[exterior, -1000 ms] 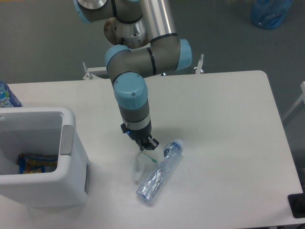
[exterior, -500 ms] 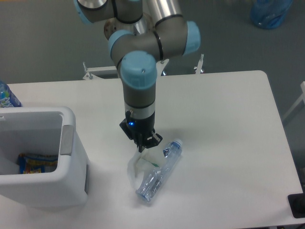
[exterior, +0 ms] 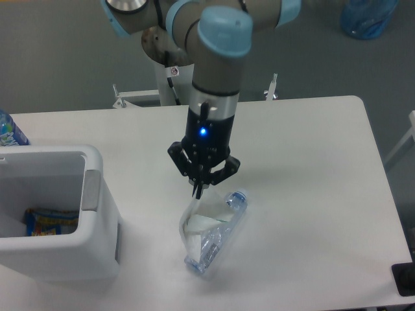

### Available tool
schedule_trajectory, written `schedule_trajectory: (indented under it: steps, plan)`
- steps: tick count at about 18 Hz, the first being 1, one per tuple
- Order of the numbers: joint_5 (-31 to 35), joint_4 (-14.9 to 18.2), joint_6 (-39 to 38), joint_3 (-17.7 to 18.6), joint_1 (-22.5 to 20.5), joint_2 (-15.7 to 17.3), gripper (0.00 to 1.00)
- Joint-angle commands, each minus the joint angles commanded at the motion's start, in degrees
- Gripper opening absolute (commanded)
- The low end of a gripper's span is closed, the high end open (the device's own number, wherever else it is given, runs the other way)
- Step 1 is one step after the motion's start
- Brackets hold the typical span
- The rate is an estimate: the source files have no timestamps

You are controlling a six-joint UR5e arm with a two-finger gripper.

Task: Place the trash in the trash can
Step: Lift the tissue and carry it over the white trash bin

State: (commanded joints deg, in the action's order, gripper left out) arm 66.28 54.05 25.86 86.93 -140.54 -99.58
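One end effector [exterior: 199,189] pinches the crumpled wrapper [exterior: 196,225] beside the unlabelled crushed bottle [exterior: 217,238].

Silver arm [exterior: 214,78], light-blue joint caps

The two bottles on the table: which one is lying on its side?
The crushed clear bottle, lying flat below the gripper beside the translucent wrapper. The other, the blue-labelled bottle at the left edge behind the trash can, stands upright.
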Motion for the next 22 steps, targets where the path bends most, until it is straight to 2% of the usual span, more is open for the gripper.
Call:
schedule_trajectory:
  steps: [2,5,7,10,12,13,18,22]
  plan:
    - [-2.72,0.0,-2.64,-1.05,0.35,0.87,0.0]
    - [-3.17,-0.09,-7.66,-2.02,1.4,3.33,0.0]
    - [-3.09,-0.09,-9.07,-2.03,4.9,4.39,0.0]
    - [-3.09,-0.09,-11.18,-1.68,7.46,6.15,0.0]
    - [-3.09,-0.09,-11.53,-1.76,9.05,6.42,0.0]
    - [-2.91,-0.09,-11.54,-1.68,12.1,6.5,0.0]
    - [-2.91,-0.09,-11.36,-0.89,17.3,6.33,0.0]
    - [-3.0,-0.18,-11.18,0.08,19.42,5.63,0.0]
